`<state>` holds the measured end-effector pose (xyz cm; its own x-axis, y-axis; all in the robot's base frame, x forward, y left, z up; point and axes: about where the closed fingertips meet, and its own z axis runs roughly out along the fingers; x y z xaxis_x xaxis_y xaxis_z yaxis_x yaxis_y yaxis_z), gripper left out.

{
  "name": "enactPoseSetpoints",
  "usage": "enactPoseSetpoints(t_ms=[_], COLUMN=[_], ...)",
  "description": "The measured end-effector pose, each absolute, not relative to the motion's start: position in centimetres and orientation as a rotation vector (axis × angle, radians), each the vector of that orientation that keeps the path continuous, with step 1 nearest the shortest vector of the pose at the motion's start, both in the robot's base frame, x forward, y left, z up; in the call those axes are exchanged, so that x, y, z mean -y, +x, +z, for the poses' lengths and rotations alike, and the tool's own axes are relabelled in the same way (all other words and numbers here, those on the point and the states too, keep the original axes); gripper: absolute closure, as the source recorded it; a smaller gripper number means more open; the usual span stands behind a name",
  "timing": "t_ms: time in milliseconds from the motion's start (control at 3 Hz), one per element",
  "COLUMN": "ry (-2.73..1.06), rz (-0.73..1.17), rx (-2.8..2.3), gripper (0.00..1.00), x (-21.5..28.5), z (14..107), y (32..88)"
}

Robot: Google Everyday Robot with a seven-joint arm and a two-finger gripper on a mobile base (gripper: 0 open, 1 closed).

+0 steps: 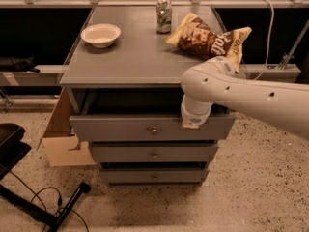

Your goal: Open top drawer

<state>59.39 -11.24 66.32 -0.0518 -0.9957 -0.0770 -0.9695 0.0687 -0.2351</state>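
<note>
The top drawer (120,128) is the widest grey drawer of the cabinet, with a small round metal knob (153,130) mid-front. It stands partly pulled out, and a dark gap shows between its front and the cabinet top. My gripper (194,120) hangs at the end of the white arm, at the upper edge of the drawer front, right of the knob. The arm's wrist covers most of it.
Two narrower grey drawers (153,154) sit shut below. On the cabinet top (135,57) stand a white bowl (100,34), a soda can (163,15) and a brown chip bag (207,40). A cardboard box (60,139) leans at the left; cables and a black stand lie on the floor.
</note>
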Motion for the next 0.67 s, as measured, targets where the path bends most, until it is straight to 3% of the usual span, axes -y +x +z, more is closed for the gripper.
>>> enactPoseSetpoints(t_ms=[667], ry=[-2.032], rz=[-0.185], rx=[-2.12], gripper=[1.0], x=[11.37], z=[67.21], y=[59.45])
